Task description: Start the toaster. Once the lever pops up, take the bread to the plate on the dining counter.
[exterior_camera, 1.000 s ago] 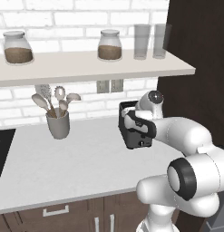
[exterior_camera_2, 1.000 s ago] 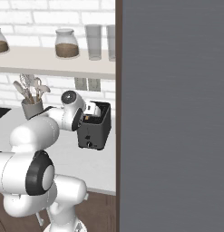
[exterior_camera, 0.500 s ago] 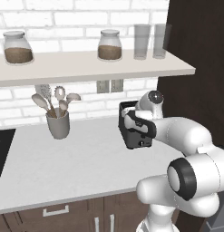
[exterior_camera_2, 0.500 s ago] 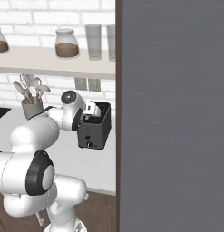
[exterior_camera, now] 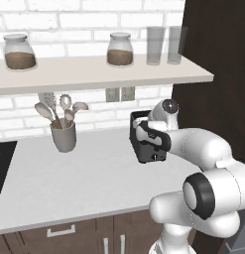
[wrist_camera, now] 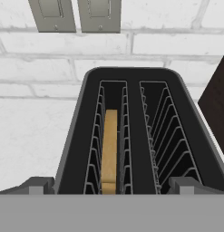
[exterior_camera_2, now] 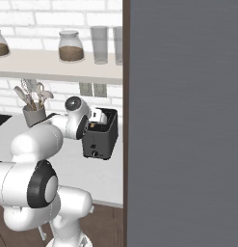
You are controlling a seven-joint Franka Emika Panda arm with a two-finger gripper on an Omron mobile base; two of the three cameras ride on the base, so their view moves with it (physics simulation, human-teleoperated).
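The black toaster (wrist_camera: 131,90) stands on the white counter against the brick wall, also seen in the left base view (exterior_camera: 143,151) and the right base view (exterior_camera_2: 102,142). A golden slice of bread (wrist_camera: 109,149) sits upright deep in its left slot; the right slot is empty. My gripper (wrist_camera: 111,186) hangs open just above the toaster's near end, its fingertips (wrist_camera: 37,186) spread wider than both slots and touching nothing. The hand (exterior_camera: 153,138) covers the toaster's top from the left base view. The plate and the dining counter are out of view.
A grey utensil cup (exterior_camera: 63,137) stands left of the toaster. A shelf (exterior_camera: 94,74) with jars and glasses runs overhead. Two wall outlets (wrist_camera: 77,13) sit behind the toaster. A tall dark cabinet (exterior_camera: 218,59) rises right beside it. A black cooktop (exterior_camera: 1,163) lies at the far left.
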